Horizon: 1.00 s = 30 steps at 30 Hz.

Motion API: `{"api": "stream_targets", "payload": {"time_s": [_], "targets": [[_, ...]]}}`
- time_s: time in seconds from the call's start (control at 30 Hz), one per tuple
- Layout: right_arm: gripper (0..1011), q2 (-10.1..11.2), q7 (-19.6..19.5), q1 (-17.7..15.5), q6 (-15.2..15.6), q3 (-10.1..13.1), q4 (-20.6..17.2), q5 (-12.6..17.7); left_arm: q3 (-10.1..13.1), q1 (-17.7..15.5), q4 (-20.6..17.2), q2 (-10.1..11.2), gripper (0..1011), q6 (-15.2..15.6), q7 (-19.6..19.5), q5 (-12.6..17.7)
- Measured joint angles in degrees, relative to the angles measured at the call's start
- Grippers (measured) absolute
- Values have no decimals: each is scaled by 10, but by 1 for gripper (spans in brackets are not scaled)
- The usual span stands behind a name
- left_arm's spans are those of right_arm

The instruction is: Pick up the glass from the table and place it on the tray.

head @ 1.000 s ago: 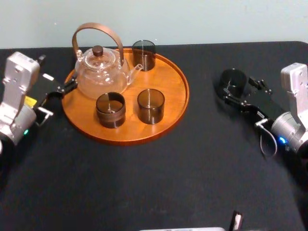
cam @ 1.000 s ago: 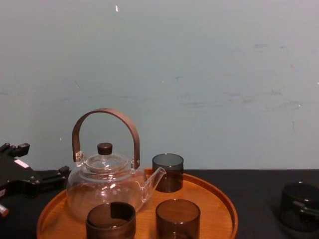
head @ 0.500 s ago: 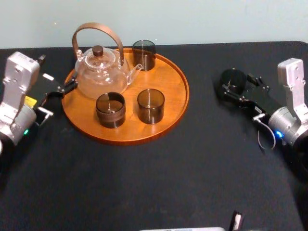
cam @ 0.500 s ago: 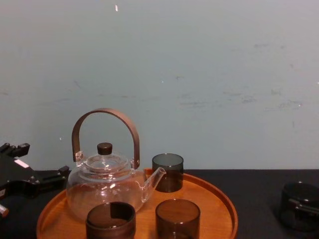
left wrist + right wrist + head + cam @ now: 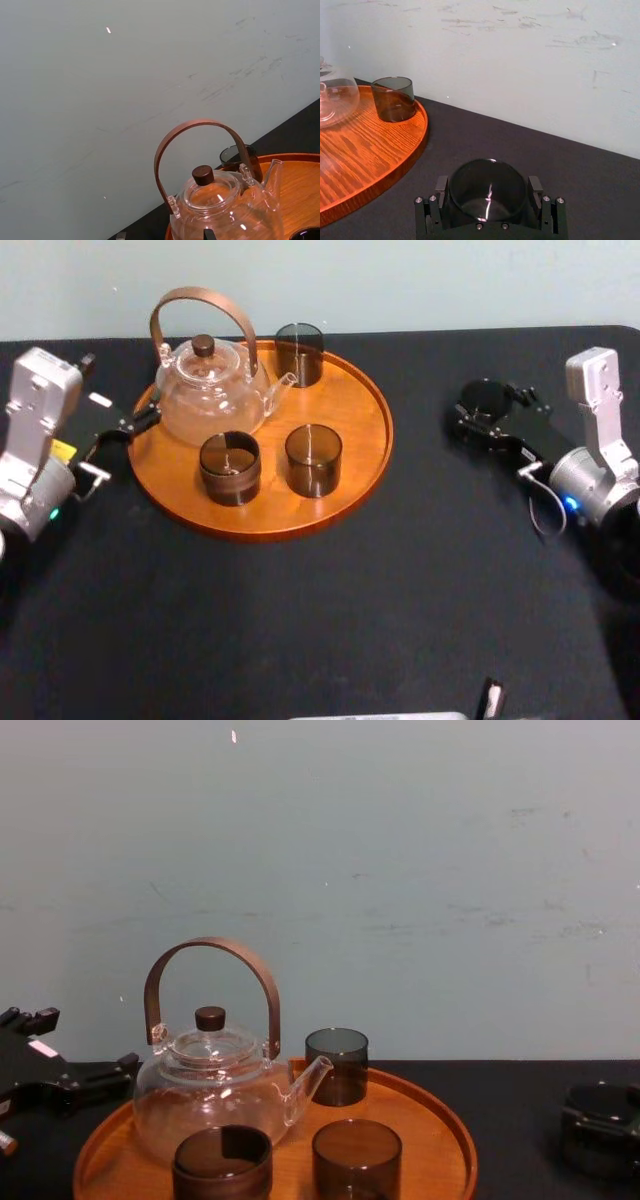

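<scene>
Right gripper (image 5: 488, 183), open around the dark glass (image 5: 487, 200) over the table (image 5: 600, 190) well right of the tray (image 5: 370, 150), should carry it upright and clear the rim, I'd judge, while the left gripper (image 5: 118, 400) idles beside the tray.

Black matte table (image 5: 300, 620), round orange-brown wooden tray (image 5: 350, 410) resting on it
</scene>
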Motion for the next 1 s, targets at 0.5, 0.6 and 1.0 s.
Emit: {"api": "stream_targets", "payload": {"time_s": [0.5,0.6,1.0], "targets": [[1002,-5,19,21,-15,-8,31,-2,0,0,0,0,1001,0,0,0],[1002,-5,17,20,-14,-8,29,-2,0,0,0,0,1001,0,0,0],[907,-4,15,18,-13,-7,27,-2,0,0,0,0,1001,0,0,0]]}}
